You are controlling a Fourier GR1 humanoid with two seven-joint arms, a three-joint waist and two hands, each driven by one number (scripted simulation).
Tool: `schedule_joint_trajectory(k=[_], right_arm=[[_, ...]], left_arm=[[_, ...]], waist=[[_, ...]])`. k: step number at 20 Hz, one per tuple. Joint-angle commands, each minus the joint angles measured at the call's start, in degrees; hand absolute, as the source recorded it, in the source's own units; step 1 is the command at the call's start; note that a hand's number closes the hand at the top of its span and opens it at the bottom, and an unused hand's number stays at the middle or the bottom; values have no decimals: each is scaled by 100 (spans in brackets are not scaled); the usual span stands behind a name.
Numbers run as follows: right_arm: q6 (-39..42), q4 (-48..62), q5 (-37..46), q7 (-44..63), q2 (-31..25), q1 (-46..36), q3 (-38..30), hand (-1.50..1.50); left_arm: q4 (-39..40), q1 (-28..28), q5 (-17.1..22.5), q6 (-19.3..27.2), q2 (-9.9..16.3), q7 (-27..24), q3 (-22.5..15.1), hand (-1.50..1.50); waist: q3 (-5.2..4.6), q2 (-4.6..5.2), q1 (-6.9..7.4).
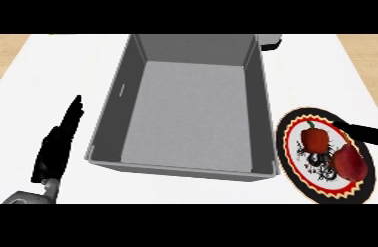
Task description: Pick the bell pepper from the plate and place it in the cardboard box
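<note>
Nearest you, your right hand [353, 162] curls its fingers over the plate [295, 122], just right of the bell pepper [316, 137] lying on it; your left hand [57, 146] rests open, left of the grey box [255, 111] beyond

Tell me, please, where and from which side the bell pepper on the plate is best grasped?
Probably across its red body, coming from above. The bell pepper sits on the plate, stem toward the far rim, with a second red item close on its near-right, so the box-facing left side is freer.
</note>
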Motion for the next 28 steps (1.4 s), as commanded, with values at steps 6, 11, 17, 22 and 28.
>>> schedule_joint_trajectory(k=[6,11,17,22,28], right_arm=[[2070,-683,708,2358,-1672,112,1228,-150],[3115,-1438,535,3762,-1803,-267,1687,-150],[3461,-1842,712,4722,-1353,-308,1606,-150],[3212,-2007,1501,5255,-629,-264,1685,-150],[3670,-1857,1858,5291,-374,-38,1480,-150]], left_arm=[[-11,99,44,-105,56,-88,143,0],[18,171,146,-327,108,-194,253,0],[-185,373,13,-458,10,-67,414,0],[-80,101,-211,-589,-210,57,558,0],[-331,368,-622,-505,-544,127,496,0]], waist=[[-18,-22,21],[-5,-5,56],[15,-5,9],[17,0,-7],[17,-3,-11]])
